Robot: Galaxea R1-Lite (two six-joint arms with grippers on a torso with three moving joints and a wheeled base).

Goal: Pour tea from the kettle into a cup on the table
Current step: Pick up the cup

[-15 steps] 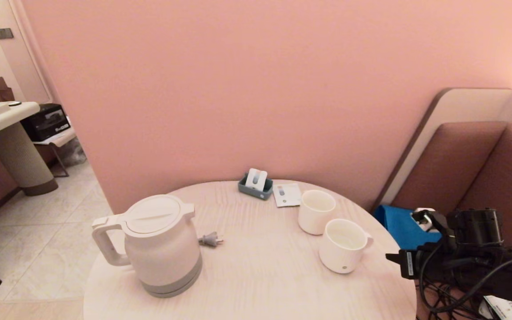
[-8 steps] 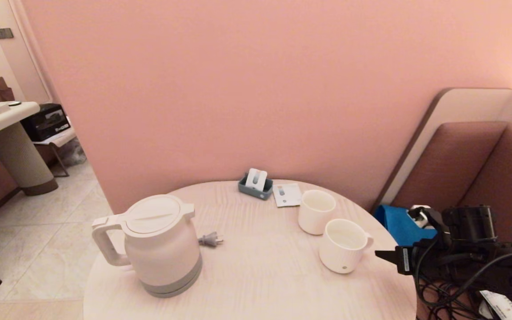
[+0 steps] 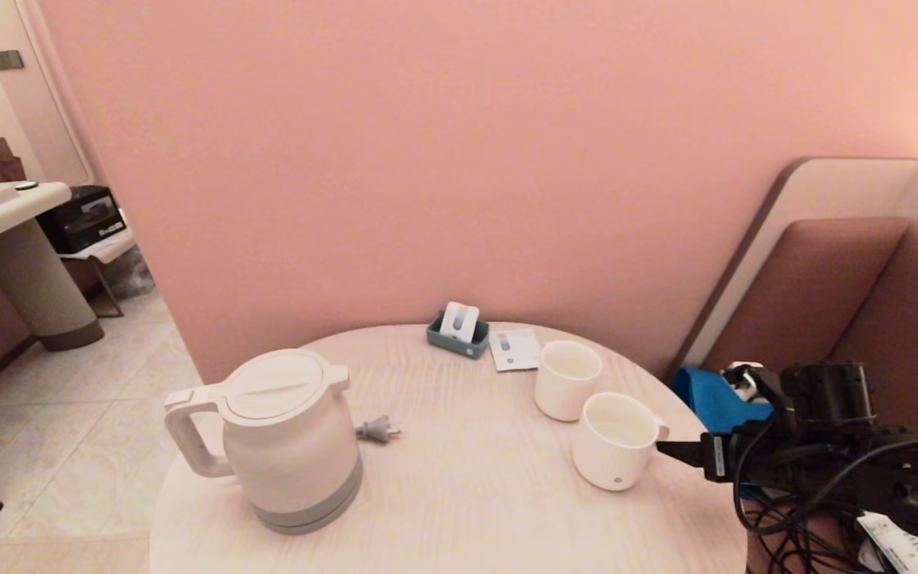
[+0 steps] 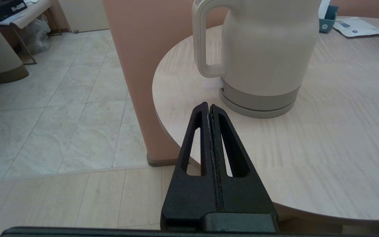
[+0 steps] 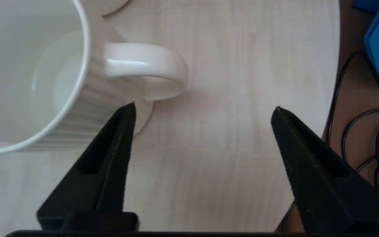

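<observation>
A pink wall (image 3: 459, 159) rises above pale floor tiles (image 3: 68, 399), with a brown padded bench (image 3: 865, 295) alongside.

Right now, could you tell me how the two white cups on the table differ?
The ribbed cup shows a side handle and a grey dot near its base; the smooth cup shows a handle too, but no dot. The ribbed cup stands nearer the robot, with the open right gripper beside its handle; the smooth cup stands farther back. Both are white, upright and look empty.
</observation>
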